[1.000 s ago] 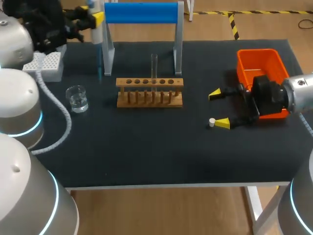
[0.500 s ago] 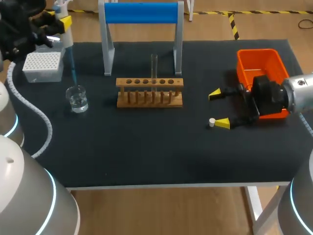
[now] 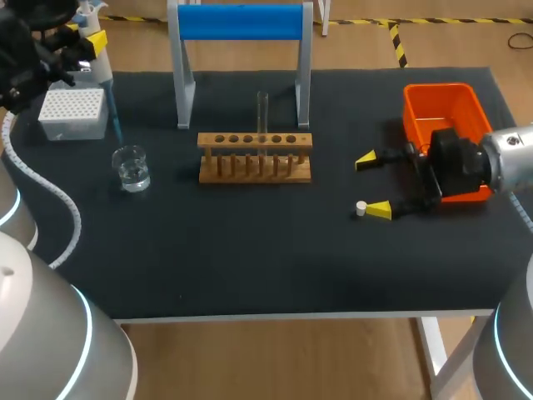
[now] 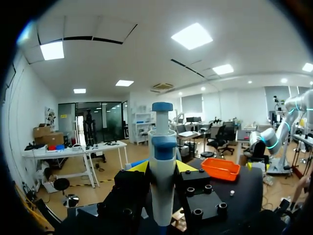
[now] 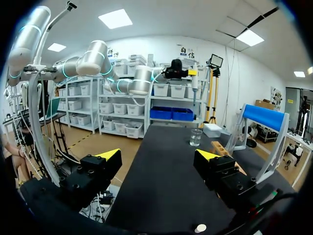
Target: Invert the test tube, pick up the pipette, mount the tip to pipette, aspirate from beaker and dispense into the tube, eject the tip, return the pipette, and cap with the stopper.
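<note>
The pipette (image 3: pixel 102 65) hangs upright over the table's far left corner, pinched in the left gripper (image 3: pixel 90 43). Its thin blue tip (image 3: pixel 115 125) points down between the white tip box (image 3: pixel 73 112) and the glass beaker (image 3: pixel 132 167), ending near the beaker's rim. From above I can't tell if it is over the water.

The left wrist view settles the grip: the white barrel with its blue plunger stands between the two yellow fingertips, both pressed against it, but the blue tip and beaker are hidden underneath.

The test tube (image 3: pixel 262 117) stands upright in the wooden rack (image 3: pixel 255 158), in front of the blue-topped stand (image 3: pixel 241 22).

Well to the right, the right gripper (image 3: pixel 372 185) rests with its fingers spread wide and nothing between them, near the orange bin (image 3: pixel 433 96). The small white stopper (image 3: pixel 361 208) sits just beside its nearer fingertip.

Only the right wrist view looks down the table's length, with the pipette held high above the distant beaker
</note>
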Robot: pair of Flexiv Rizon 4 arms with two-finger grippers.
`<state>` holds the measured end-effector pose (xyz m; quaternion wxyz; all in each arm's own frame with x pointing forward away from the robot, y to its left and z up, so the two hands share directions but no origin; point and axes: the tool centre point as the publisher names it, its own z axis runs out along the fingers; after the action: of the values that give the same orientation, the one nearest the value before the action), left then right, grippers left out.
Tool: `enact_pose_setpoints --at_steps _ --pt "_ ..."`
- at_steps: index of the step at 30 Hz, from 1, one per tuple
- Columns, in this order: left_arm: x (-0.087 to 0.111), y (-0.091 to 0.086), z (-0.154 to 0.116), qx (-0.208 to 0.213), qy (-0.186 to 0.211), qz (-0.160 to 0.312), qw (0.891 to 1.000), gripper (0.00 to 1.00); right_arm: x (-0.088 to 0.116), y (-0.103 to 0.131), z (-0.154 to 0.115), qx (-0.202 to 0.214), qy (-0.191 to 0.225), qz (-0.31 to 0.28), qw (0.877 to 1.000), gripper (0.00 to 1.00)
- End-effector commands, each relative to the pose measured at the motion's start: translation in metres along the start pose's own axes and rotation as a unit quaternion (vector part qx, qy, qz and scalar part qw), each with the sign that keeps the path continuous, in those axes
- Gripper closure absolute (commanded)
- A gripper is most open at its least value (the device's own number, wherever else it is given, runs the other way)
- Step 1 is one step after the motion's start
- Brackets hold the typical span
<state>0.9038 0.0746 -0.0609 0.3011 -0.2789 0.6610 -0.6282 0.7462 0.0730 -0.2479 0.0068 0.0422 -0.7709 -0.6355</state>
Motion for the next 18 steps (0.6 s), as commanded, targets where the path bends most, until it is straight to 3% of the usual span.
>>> enact_pose_setpoints --at_steps 1,18 --pt "-0.0055 0.003 0.01 0.004 0.003 0.001 1.0 1.0 0.0012 0.0007 -0.0011 0.001 0.0 0.0 1.0 0.0" --pt "-0.0077 0.0051 0.0126 0.003 0.006 -0.001 1.0 1.0 0.0012 0.0007 -0.0011 0.001 0.0 0.0 1.0 0.0"
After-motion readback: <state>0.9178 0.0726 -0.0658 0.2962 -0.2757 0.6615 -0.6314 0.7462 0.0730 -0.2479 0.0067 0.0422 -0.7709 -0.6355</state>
